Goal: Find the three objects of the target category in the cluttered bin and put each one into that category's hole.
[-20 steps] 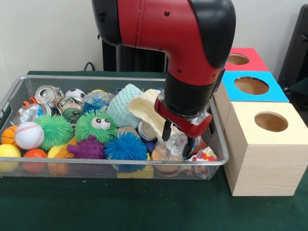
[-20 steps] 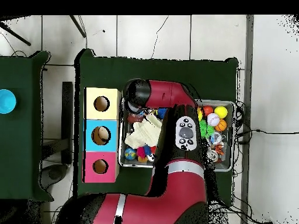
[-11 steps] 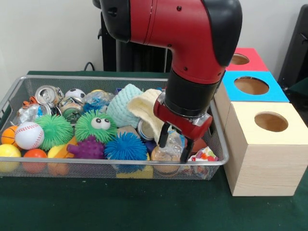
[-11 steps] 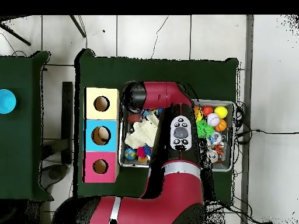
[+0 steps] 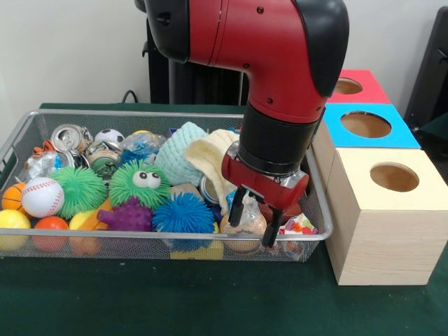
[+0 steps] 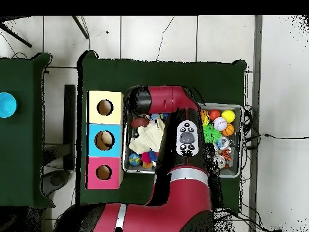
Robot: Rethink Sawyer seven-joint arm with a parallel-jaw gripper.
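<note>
The end effector (image 5: pixel 252 222) straddles a crinkly plastic bag (image 5: pixel 244 225) by the wire bin's (image 5: pixel 168 115) front rim; such slippery film could slide free when lifted.

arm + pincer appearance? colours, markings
Arm: glossy red shell, black joint caps and black wrist cylinder. Pincer: red mount, two thin black fingers. Overhead shows a grey oval button pad on the arm's upper side. No loose cables seen on the arm.
</note>
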